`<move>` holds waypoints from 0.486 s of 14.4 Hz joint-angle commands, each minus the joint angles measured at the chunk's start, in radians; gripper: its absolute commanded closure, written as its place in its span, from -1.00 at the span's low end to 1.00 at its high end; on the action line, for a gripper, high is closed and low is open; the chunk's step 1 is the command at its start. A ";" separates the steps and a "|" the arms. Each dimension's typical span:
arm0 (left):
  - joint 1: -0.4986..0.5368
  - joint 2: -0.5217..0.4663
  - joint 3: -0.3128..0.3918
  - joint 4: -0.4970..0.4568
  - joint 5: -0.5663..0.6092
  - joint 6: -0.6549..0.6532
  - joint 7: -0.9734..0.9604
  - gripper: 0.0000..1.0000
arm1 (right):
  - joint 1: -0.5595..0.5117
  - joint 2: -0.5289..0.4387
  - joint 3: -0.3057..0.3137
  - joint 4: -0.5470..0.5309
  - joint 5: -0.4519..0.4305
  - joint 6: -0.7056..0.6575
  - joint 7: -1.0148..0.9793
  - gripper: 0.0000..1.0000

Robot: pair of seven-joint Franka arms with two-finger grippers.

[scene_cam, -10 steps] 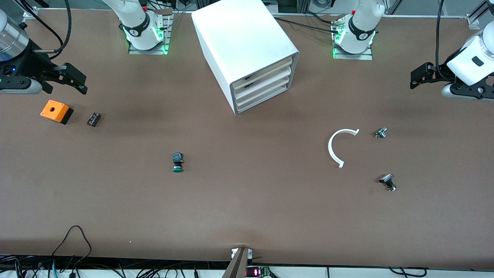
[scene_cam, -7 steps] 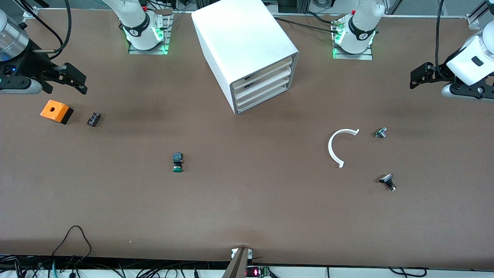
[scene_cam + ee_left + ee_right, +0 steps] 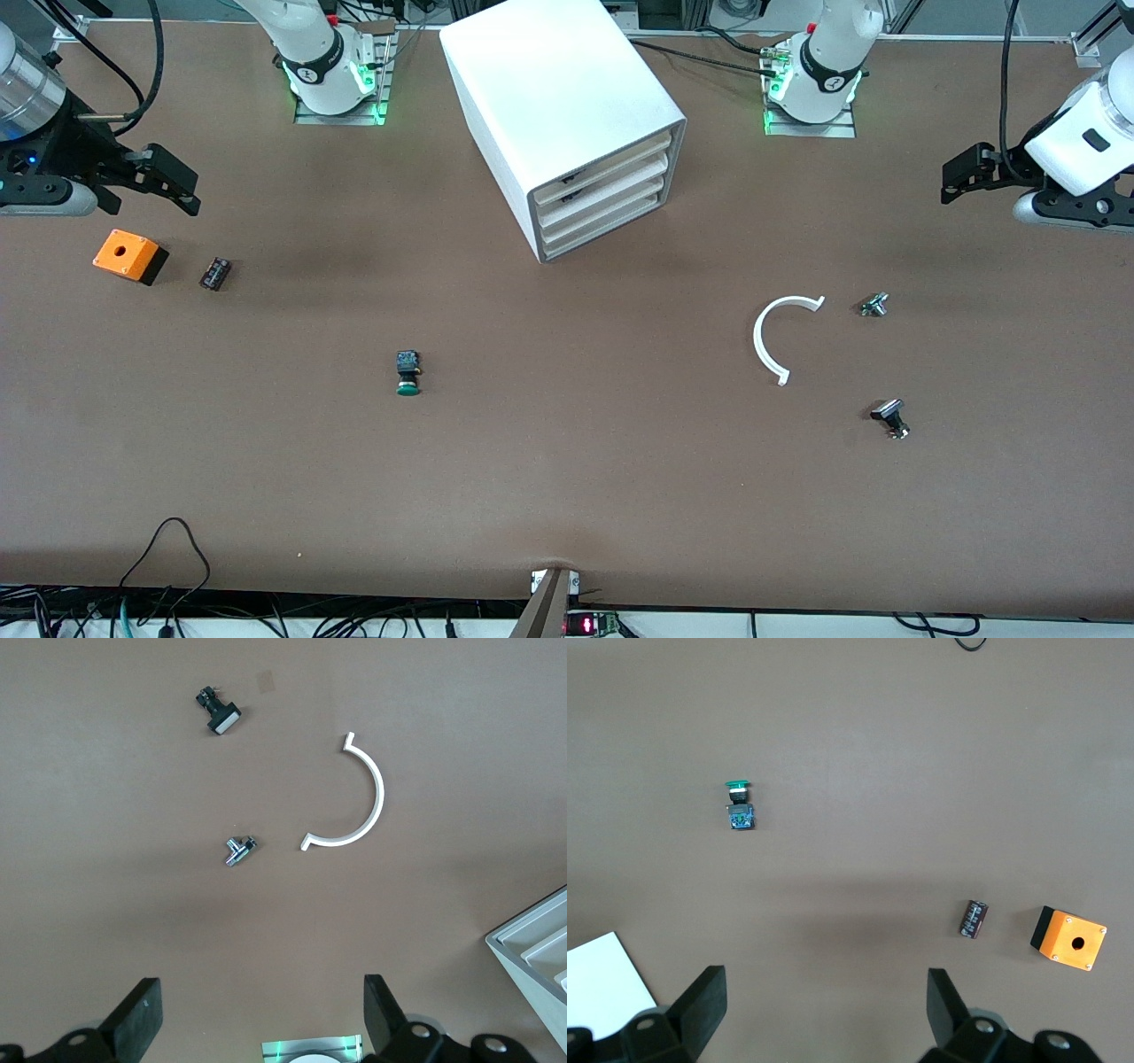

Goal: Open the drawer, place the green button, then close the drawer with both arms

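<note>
Drawer [image 3: 595, 182] shut, one of four in cabinet [image 3: 558, 97] at table's robot-side edge, mid-table. Button [image 3: 407, 372] lies mid-table, toward right arm's end, untouched. Left gripper [image 3: 257, 1019] jaws wide, empty, over left end edge; right gripper [image 3: 824, 1010] wide, empty, over right end edge. Step: open drawer; judge best hook front lip, pull straight, steady cabinet. Count: 1 button, 1 orange box [image 3: 129, 255], 1 white arc [image 3: 776, 335], 3 small parts

Button [image 3: 407, 372] nearer cam than cabinet [image 3: 567, 124].
</note>
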 commanded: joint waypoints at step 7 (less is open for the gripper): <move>-0.004 0.018 -0.034 0.047 -0.004 -0.051 -0.005 -0.99 | -0.016 0.067 0.011 0.011 0.054 -0.008 -0.050 -1.00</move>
